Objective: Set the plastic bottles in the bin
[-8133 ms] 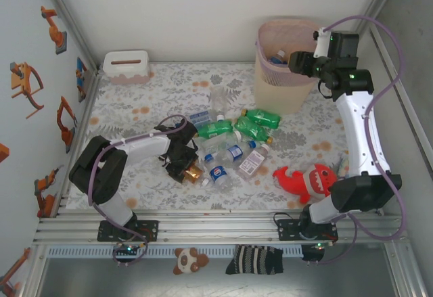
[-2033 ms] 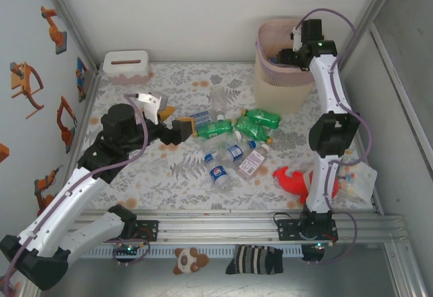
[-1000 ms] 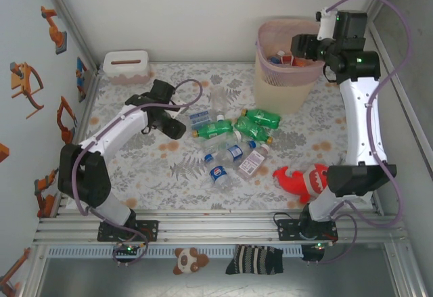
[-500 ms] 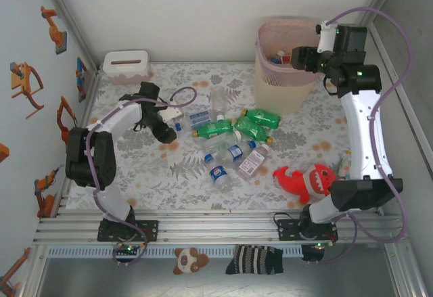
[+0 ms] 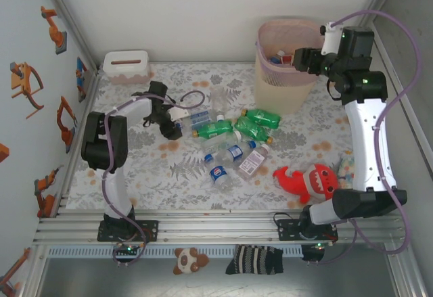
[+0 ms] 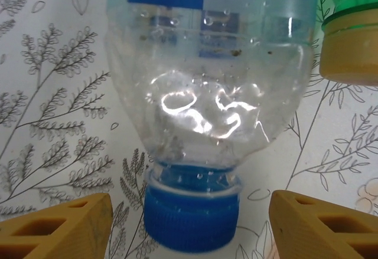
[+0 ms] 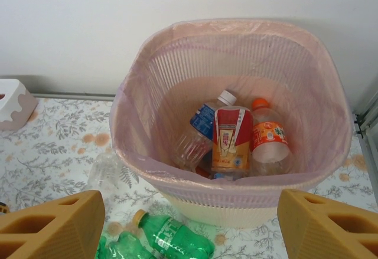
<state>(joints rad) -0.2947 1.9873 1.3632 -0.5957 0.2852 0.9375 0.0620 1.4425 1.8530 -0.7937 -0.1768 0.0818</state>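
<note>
Top external: the left end effector (image 5: 174,124) has swung to the clear, blue-labelled plastic bottle (image 5: 199,116) on the tabletop (image 5: 135,165); the right end effector (image 5: 306,59) has backed off the beige, pink-lined bin (image 5: 277,94). Left wrist: jaws half-open astride its blue cap (image 6: 192,220), empty, ready to pick. Right wrist: jaws wide, empty; 3 bottles (image 7: 229,140) binned. Labels unreadable.

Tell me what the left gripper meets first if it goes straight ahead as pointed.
Probably the blue cap of the clear bottle, centred ahead of the open left gripper; depth is unclear.
</note>
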